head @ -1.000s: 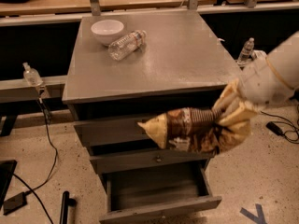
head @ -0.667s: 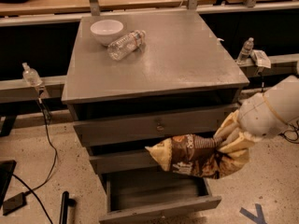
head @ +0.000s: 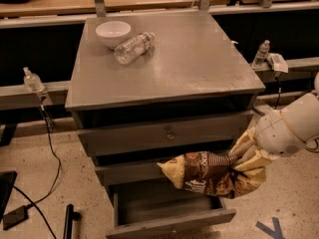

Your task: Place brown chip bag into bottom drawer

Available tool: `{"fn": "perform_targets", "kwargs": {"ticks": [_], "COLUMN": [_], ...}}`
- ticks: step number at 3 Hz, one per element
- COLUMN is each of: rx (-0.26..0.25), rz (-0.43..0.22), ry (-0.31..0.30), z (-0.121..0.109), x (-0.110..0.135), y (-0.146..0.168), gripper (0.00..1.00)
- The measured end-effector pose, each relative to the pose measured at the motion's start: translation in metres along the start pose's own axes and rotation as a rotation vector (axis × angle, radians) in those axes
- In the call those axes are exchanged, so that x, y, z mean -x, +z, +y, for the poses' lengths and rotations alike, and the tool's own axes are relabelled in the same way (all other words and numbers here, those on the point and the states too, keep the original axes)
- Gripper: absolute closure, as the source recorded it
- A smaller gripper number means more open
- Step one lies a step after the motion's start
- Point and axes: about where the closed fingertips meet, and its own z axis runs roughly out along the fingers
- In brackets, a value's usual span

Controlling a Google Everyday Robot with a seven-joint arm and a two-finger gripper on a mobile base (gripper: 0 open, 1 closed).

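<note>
The brown chip bag (head: 212, 175) hangs level in front of the grey cabinet, just above the open bottom drawer (head: 169, 218). The bag is dark brown with cream-yellow ends. My gripper (head: 245, 156) is shut on the bag's right end, at the cabinet's right front corner. The white arm (head: 294, 128) reaches in from the right. The bottom drawer is pulled out and its grey inside shows below the bag.
A white bowl (head: 113, 33) and a clear plastic bottle (head: 133, 47) lie at the back left of the cabinet top (head: 199, 68). Two higher drawers (head: 169, 133) are closed. Small bottles stand on ledges left (head: 31, 79) and right (head: 260, 53). Cables lie on the floor at left.
My gripper has moved down and slightly right with the chip bag, from the level of the upper drawer to just above the open bottom drawer.
</note>
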Motion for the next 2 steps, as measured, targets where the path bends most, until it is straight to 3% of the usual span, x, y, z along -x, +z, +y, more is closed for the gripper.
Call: {"fn": "perform_targets", "kwargs": {"ticks": [1, 2], "rx": [0.043, 0.056], "rz": [-0.04, -0.209], "ry": [-0.024, -0.086], "z": [-0.01, -0.052], "x": [-0.002, -0.006], "y": [0.013, 0.077], "gripper": [1.0, 1.0]}}
